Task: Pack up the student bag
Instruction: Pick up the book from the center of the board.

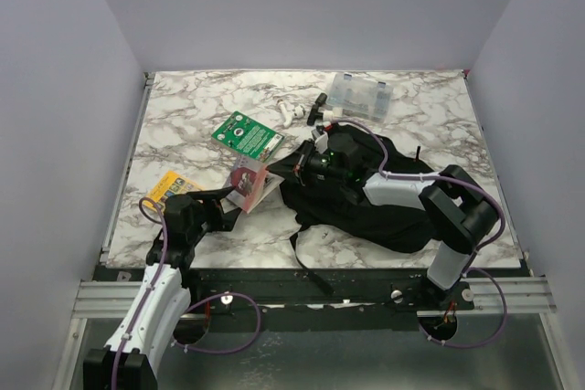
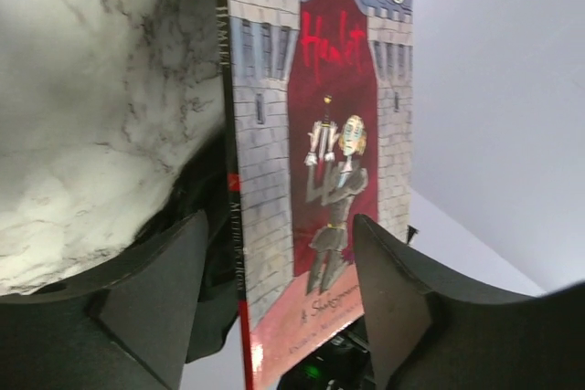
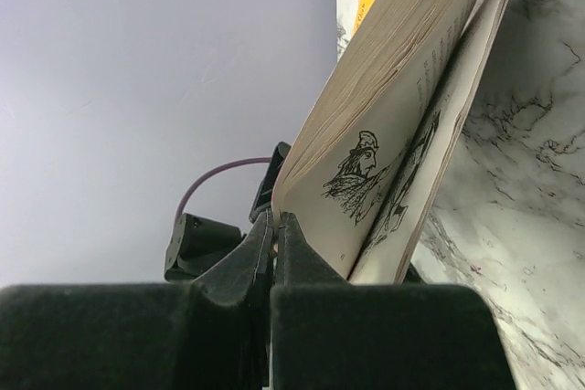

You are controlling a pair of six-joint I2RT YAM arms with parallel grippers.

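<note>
Closest in, the left arm [image 1: 155, 299] and right arm [image 1: 454, 226] are standing at the bottom edge of the top view. Just above them the bag [image 1: 356, 216] is lying slumped on the table [image 1: 183, 116], right of centre and towards the near edge, with a strap trailing down over that edge.

The right arm is reaching across the bag towards its upper left end. There the right gripper [image 1: 307, 163] [image 3: 274, 221] is pressing its fingers together on the lower corner of the book's outermost leaf.

Just left of the bag, the book [image 1: 249, 180] [image 2: 311, 134] [image 3: 402, 134] is standing on edge with its pages fanning apart. The left gripper [image 1: 224, 196] [image 2: 279, 221] is straddling it with its fingers [image 2: 155, 299] spread, one on the spine side and one in front of the red cover.

Farther out, a green book [image 1: 247, 134] is lying above the book and a yellow pack [image 1: 172, 186] is lying at the left. A white piece [image 1: 291, 114] and a small black piece [image 1: 320, 107] are lying near the top centre. Beside them, at the far edge, a clear box [image 1: 361, 95] is sitting.
</note>
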